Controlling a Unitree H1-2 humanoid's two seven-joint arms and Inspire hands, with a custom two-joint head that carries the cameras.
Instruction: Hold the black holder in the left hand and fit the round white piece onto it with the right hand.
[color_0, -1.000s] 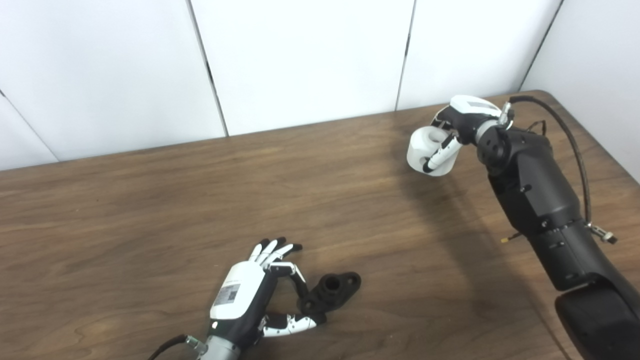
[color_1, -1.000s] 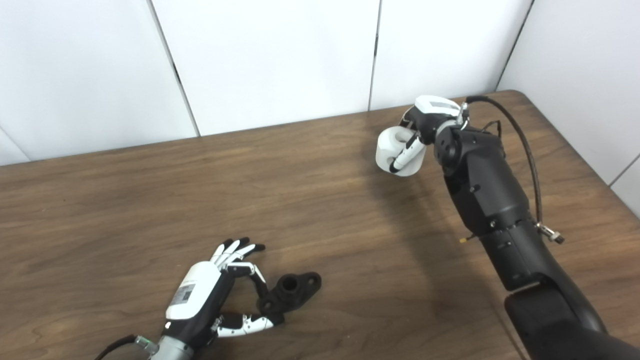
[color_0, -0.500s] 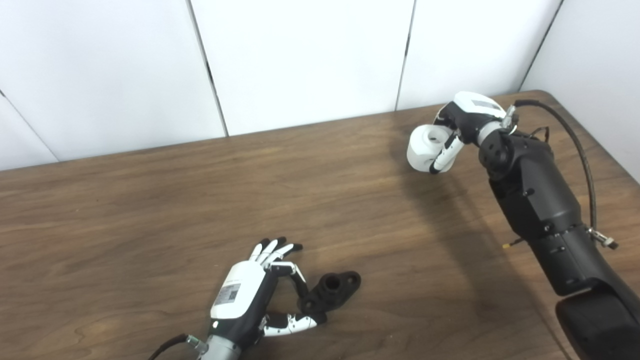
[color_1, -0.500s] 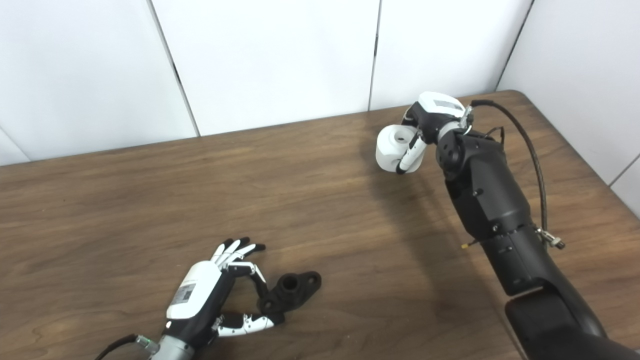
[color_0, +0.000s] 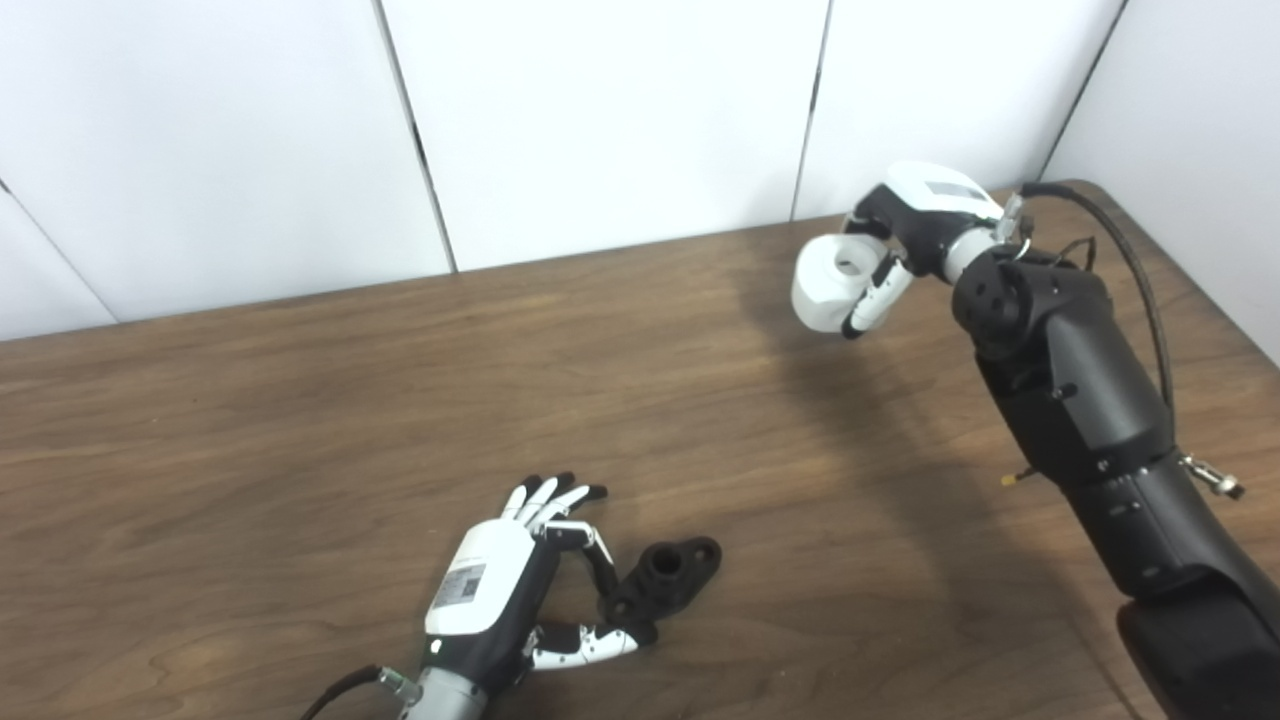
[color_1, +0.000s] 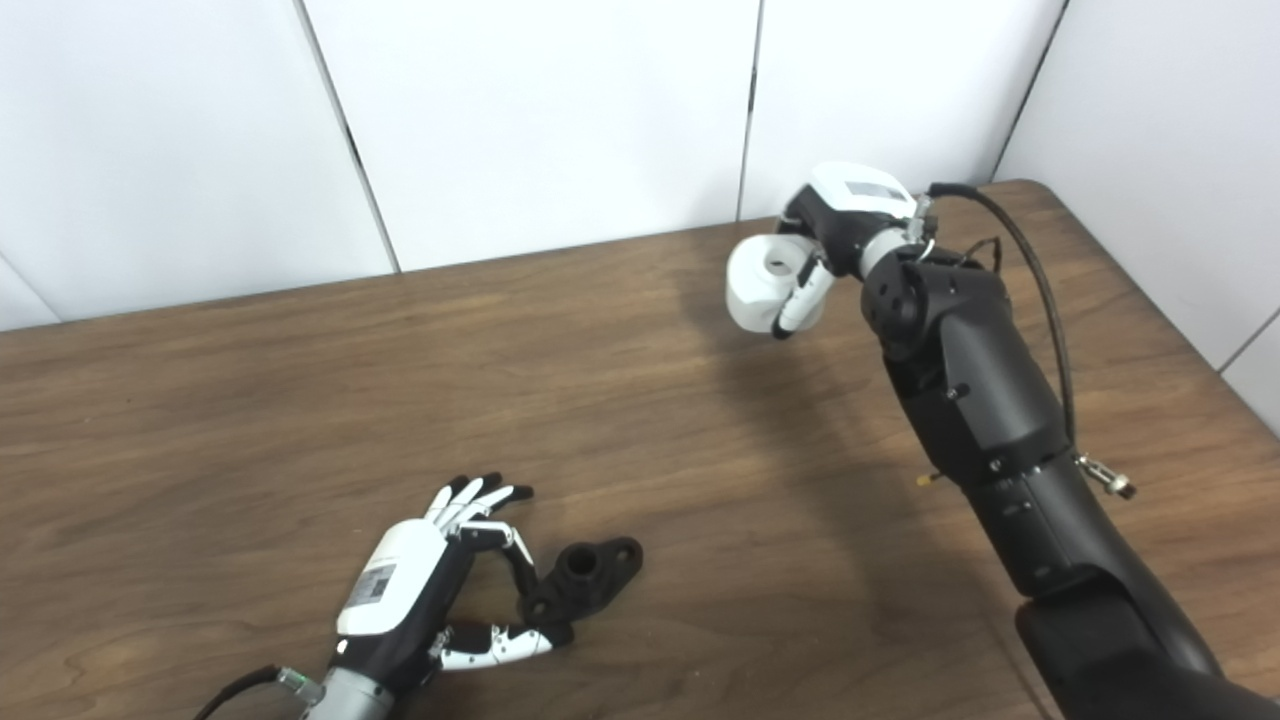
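Right hand (color_0: 915, 225) is clamped on the round white piece (color_0: 828, 283), raised above the table (color_0: 300, 400) at far right. Left hand (color_0: 500, 590) rests near centre, fingers pinching the near-left end of the black holder (color_0: 665, 580), which lies flat on the table.

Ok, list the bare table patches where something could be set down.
Bare wood spans the middle, between the left robot hand with the black holder and the right robot hand holding the round white piece. The far left is bare too. Crowded: around the holder.

Bright, even overhead light; soft shadows on table (color_0: 300, 400); sharp focus
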